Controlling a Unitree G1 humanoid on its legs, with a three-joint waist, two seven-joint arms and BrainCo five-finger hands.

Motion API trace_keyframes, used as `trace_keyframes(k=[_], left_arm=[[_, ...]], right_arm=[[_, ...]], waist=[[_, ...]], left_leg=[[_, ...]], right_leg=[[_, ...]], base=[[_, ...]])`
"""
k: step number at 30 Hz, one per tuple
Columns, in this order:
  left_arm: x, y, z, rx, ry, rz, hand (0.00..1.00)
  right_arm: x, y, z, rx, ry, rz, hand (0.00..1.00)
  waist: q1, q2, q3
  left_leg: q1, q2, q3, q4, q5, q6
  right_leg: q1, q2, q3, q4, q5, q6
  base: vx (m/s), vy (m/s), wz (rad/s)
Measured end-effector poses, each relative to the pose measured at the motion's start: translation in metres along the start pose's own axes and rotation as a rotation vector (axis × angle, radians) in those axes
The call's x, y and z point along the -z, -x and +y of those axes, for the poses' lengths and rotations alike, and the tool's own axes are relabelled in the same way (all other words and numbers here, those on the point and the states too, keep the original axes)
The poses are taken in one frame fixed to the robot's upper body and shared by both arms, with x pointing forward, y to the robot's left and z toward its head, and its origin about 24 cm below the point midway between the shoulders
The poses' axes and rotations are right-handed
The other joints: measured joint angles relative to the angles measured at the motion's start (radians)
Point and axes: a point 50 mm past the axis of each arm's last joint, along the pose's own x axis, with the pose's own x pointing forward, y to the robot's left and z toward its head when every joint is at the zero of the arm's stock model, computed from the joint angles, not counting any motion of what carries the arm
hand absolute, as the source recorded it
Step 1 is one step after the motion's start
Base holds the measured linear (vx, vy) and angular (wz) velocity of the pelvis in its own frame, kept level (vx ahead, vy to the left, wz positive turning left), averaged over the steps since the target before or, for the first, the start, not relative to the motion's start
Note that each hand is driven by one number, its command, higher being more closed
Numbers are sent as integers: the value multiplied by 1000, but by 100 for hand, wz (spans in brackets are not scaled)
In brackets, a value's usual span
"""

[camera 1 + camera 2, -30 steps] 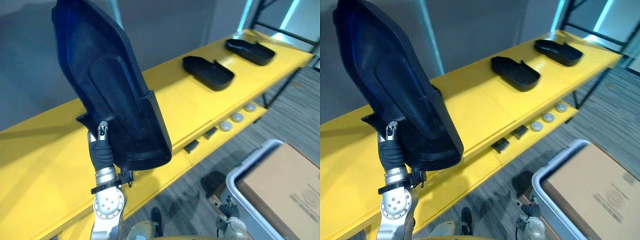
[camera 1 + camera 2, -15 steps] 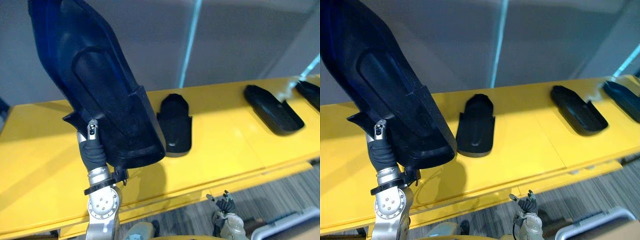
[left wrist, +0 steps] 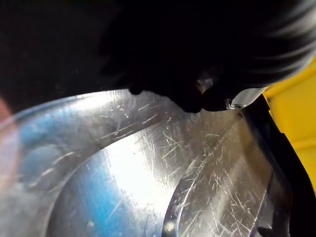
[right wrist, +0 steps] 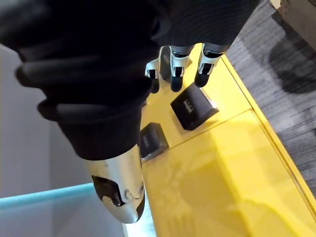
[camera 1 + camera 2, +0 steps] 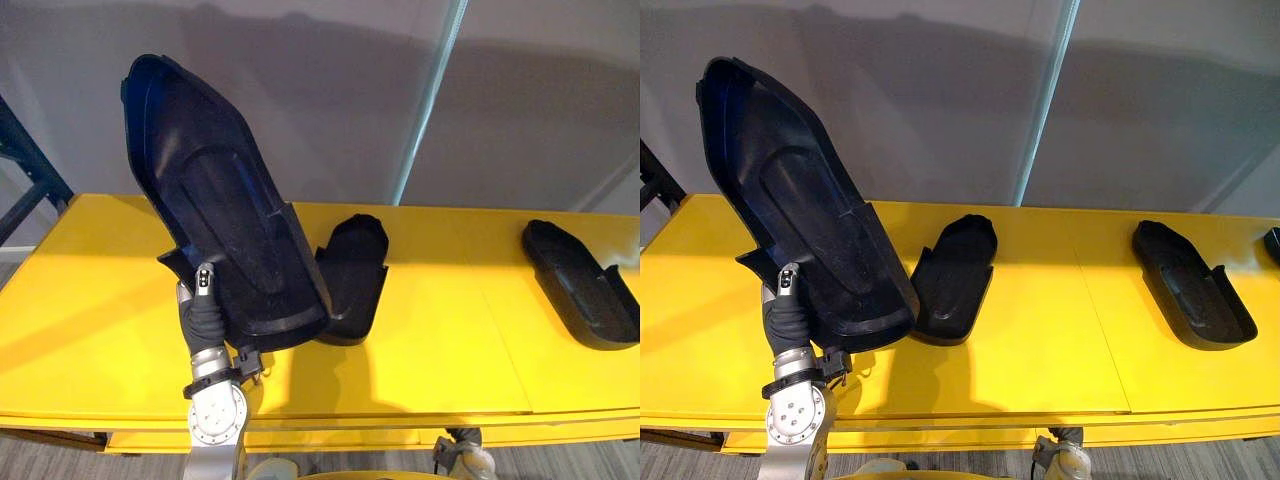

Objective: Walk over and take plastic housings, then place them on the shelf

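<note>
no readable text, labels or numbers, black plastic housing (image 5: 220, 230) unmarked, yellow shelf (image 5: 450, 330) unmarked

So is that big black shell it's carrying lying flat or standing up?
Standing up, tilted. The left hand holds the black shell steeply on end over the yellow shelf, unlike the flat shell beside it.
</note>
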Motion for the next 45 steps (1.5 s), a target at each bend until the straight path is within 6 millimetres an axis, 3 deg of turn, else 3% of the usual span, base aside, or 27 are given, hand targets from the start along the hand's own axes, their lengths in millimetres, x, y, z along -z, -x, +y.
trace_keyframes(k=[2, 4, 5, 6, 7, 9, 11, 12, 13, 14, 15, 16, 18, 20, 21, 22, 23, 25, 26, 28, 32, 36, 38, 45], left_arm=[[1, 1, -3, 18, 1, 5, 100], [2, 1, -2, 17, -5, 6, 100], [2, 1, -2, 11, -1, 7, 100], [2, 1, -2, 13, -2, 7, 100], [2, 1, -1, 12, -3, 6, 100], [1, 1, -1, 15, 4, 2, 100], [0, 1, -3, 14, 32, 8, 100], [0, 1, -4, 15, 37, 9, 100], [0, 1, -6, 24, 41, 6, 100], [1, 1, -4, 16, 38, 13, 100], [1, 0, -5, 12, 44, 12, 100], [-1, -1, -5, 8, 55, 5, 100], [-3, -5, -7, 22, 62, -13, 100], [-6, -7, -13, 69, 61, -37, 100], [-7, -6, -15, 78, 65, -39, 100], [-7, -6, -15, 80, 66, -39, 100], [-5, -6, -16, 89, 65, -34, 100], [-6, -6, -18, 92, 72, -33, 100], [-6, -7, -20, 88, 83, -32, 100], [-1, -7, -25, 90, 85, -10, 100], [1, -6, -28, 123, 61, -7, 100], [2, -7, -26, 131, 53, -10, 100], [3, -7, -23, 121, 43, -8, 100], [5, -6, -23, 125, 26, 0, 100]], right_arm=[[4, 0, -1, 3, -7, 17, 0], [1, -1, 7, -16, -12, 10, 0], [-1, -1, 8, -20, -9, 3, 0], [-2, -2, 7, -18, -6, -1, 0], [-3, -2, 7, -18, -6, -4, 0], [-5, -3, 6, -12, -7, -10, 0], [-3, -2, 2, 4, -6, -3, 0], [-2, -2, 0, 10, -5, -1, 0], [-2, -3, -1, 21, -17, 9, 0], [3, -1, 2, 5, -7, 32, 0], [3, -1, 2, 3, -8, 32, 0], [3, -1, 1, 8, -14, 28, 0], [1, -1, 5, -7, -16, 22, 0], [-2, -3, 7, -17, 3, 13, 0], [-3, -4, 6, -16, 19, 10, 0], [-2, -3, 6, -17, 24, 12, 0], [1, -3, 3, -8, 23, 23, 0], [2, -2, 2, -1, 20, 28, 0], [2, -2, 2, -2, 20, 29, 0], [5, -2, 0, 3, 21, 38, 0], [12, -1, -1, 6, 23, 68, 0], [11, -1, 3, -1, 15, 62, 0], [11, -1, 4, -8, 21, 62, 0], [15, 1, 4, -12, 33, 72, 0]], waist=[[-2, 4, 2], [-2, 0, 11], [-1, 10, 17], [-10, 12, 17], [-16, 10, 17], [-29, 7, 17], [-50, 23, 8], [-50, 32, 3], [-50, 26, -2], [-51, -2, 1], [-50, -13, -2], [-45, -24, -2], [-43, -24, -1], [-19, -23, -1], [-18, -17, -2], [-26, -13, -1], [-30, -13, -1], [-29, -12, -3], [-33, -6, -2], [-57, 14, -1], [-50, 32, -5], [-45, 29, -9], [-45, 15, -18], [-48, 14, -21]], left_leg=[[-20, 3, 4, -9, 12, -9], [-57, 82, 180, 47, -30, 16], [-76, 148, 263, 111, -40, 32], [-81, 206, 301, 173, -49, 35], [-80, 230, 313, 204, -51, 38], [-65, 309, 334, 249, -59, 50], [-32, 392, 324, 193, -51, 42], [-19, 395, 302, 161, -63, -13], [-10, 365, 293, 148, -103, -165], [-33, 318, 300, 188, -123, -135], [-49, 306, 301, 215, -136, -125], [-80, 292, 300, 287, -167, -111], [-100, 283, 309, 379, -225, -86], [-96, 282, 358, 413, -266, -55], [-88, 282, 388, 400, -274, -27], [-86, 280, 388, 390, -271, -11], [-68, 276, 387, 360, -258, 0], [-48, 252, 390, 320, -240, 11], [-39, 233, 389, 299, -224, 7], [-36, 212, 349, 281, -204, -3], [-22, 195, 317, 244, -165, -14], [1, 212, 305, 212, -151, -28], [11, 218, 321, 178, -131, -32], [28, 257, 367, 143, -113, -44]], right_leg=[[-9, -6, -36, 8, -1, -2], [-24, -15, -53, 23, -3, -7], [-25, -19, -54, 41, -4, -8], [-24, -37, -52, 59, -5, -7], [-25, -50, -49, 69, -6, -5], [-30, -90, -28, 86, -6, 22], [-56, -133, -3, 111, 4, 80], [-65, -143, 6, 115, 11, 103], [-77, -170, 24, 108, 31, 137], [-68, -205, 33, 61, 72, 114], [-55, -212, 35, 30, 104, 104], [-35, -220, 40, -18, 175, 104], [-23, -225, 50, -45, 237, 101], [-28, -231, 48, -65, 303, 16], [-47, -227, 45, -47, 297, -12], [-75, -197, 72, 72, 204, 58], [-90, -122, 124, 198, 68, 117], [-80, -21, 175, 231, -60, 101], [-65, 34, 200, 190, -121, 46], [-30, 66, 239, 146, -111, 33], [0, 63, 211, 120, -102, 19], [34, 88, 217, 68, -69, -9], [35, 99, 234, 36, -54, -12], [46, 138, 290, -41, 8, -26]], base=[[-132, -19, 64], [-140, 15, 34], [-53, 85, 6], [-65, 135, 1], [-76, 222, -1], [-65, 282, -6], [-53, 442, -3], [-31, 542, -3], [-21, 548, 0], [-17, 537, 4], [-17, 575, 7], [-26, 461, -2], [-84, 492, -19], [-135, 391, -56], [-173, 294, -44], [-173, 246, -27], [-76, 113, -9], [-3, 32, -8], [22, 19, 22], [14, 5, 47], [39, -31, 28], [36, -39, 5], [11, -30, -20], [-42, -10, -28]])
